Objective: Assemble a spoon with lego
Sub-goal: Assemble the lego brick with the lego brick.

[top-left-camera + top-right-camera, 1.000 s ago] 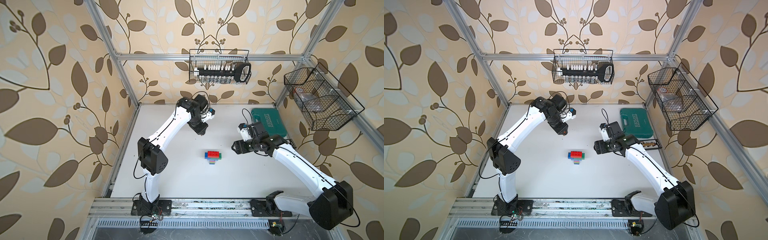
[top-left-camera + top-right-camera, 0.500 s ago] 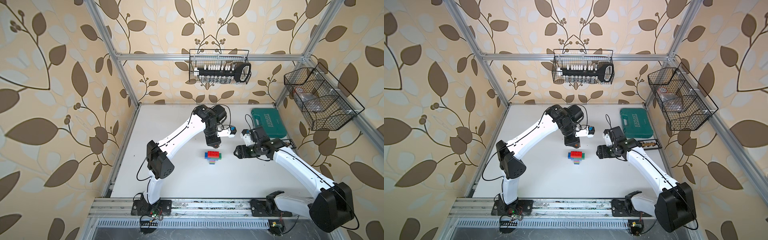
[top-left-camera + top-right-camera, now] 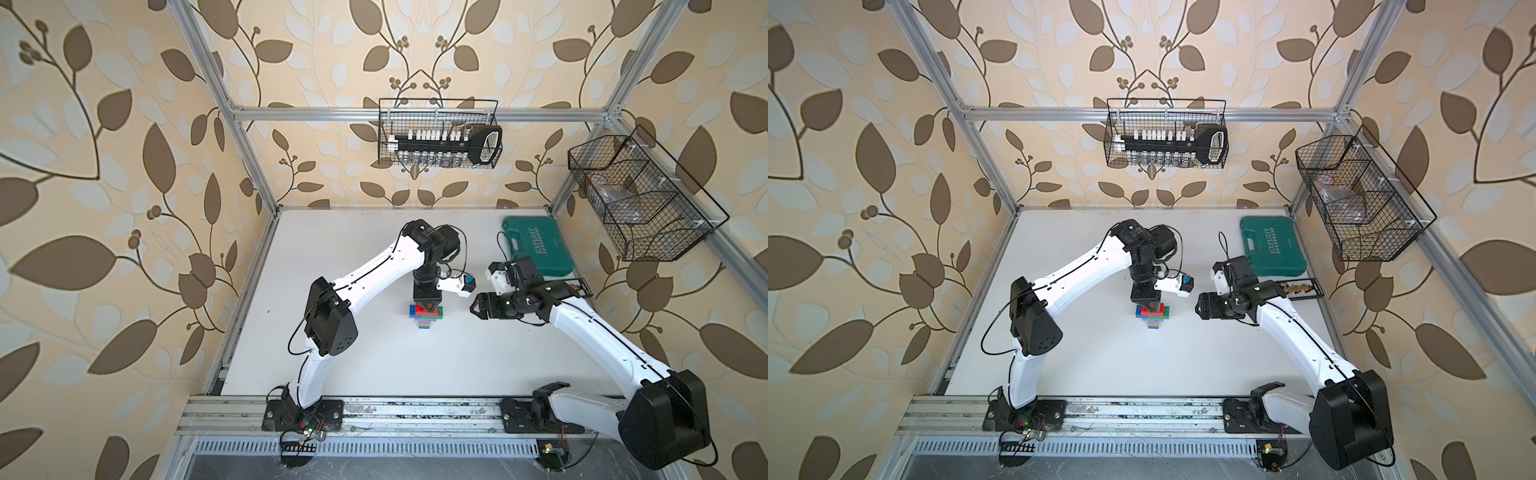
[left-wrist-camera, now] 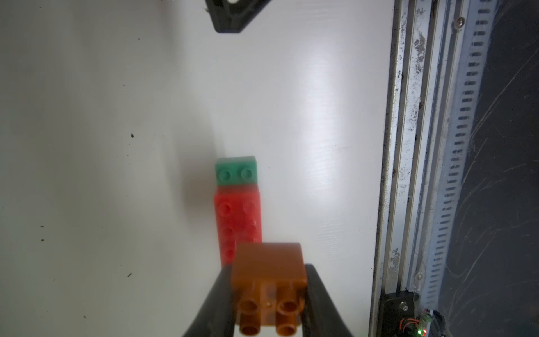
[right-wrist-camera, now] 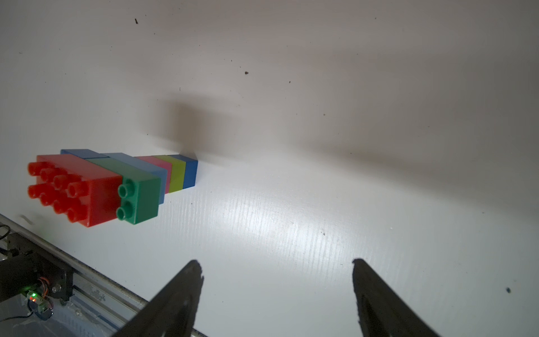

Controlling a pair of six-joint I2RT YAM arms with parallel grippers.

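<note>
The spoon [image 3: 427,319] [image 3: 1153,318] stands upright mid-table: a red brick [image 4: 237,221] and a green brick [image 4: 236,172] at the wide top end, then light blue, pink, lime and dark blue [image 5: 189,172]. My left gripper [image 3: 428,306] [image 3: 1149,306] [image 4: 268,291] hangs over the red end, shut on an orange lego brick [image 4: 269,280] whose studs face the camera. I cannot tell whether the orange brick touches the red one. My right gripper [image 3: 476,311] [image 3: 1200,311] [image 5: 277,268] is open and empty, low over the table to the right of the spoon [image 5: 116,181].
A teal tool case [image 3: 536,247] [image 3: 1271,245] lies at the back right, with a small black tray [image 3: 1302,289] in front of it. Wire baskets hang on the back wall [image 3: 436,137] and the right wall [image 3: 636,199]. The metal rail [image 3: 374,411] runs along the front edge.
My left arm swung from the back of the table to above the spoon's red end, carrying the orange brick. The right gripper shifted slightly towards the front and stayed open.
</note>
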